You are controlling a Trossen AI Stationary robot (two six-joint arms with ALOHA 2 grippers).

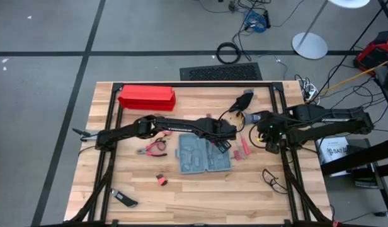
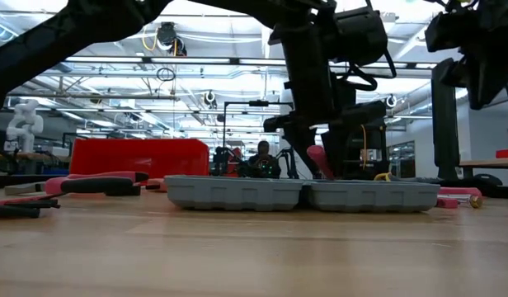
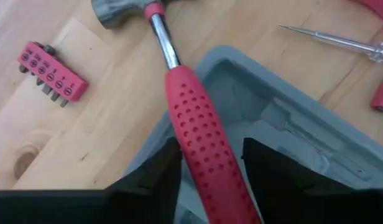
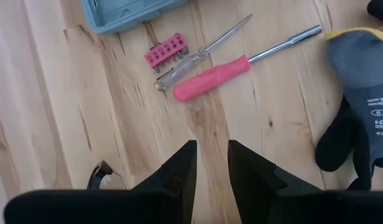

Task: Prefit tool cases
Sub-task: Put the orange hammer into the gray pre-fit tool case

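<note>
Over the right-hand half of the open tool case (image 1: 205, 160), at the table's middle: left gripper (image 3: 209, 163), its two dark fingers (image 3: 155, 173) set either side of the red dimpled handle of a hammer (image 3: 193, 127) — whether they are pressing it or slackening off cannot be told. Hammer: steel shaft and grey head reach out past the case rim onto the bare wood, handle slanting down into the grey moulded recesses. Beside the head, a red bit holder (image 3: 52, 71); further off, a clear-handled screwdriver (image 3: 334, 42). Case: blue-grey, lying flat and opened out, red pliers (image 1: 154, 149) just beside its left end, a long red box (image 1: 147, 97) well apart at the table's far edge. Right gripper (image 4: 211, 163): waiting above bare wood right of the case, jaws a little apart, nothing between them, a red-handled driver (image 4: 229, 70) and a grey glove (image 4: 359, 87) near. Step judged in hand — seating the hammer in its recess. Next move likely calls for swinging the head in over the case and lowering the handle flat before letting go
</note>
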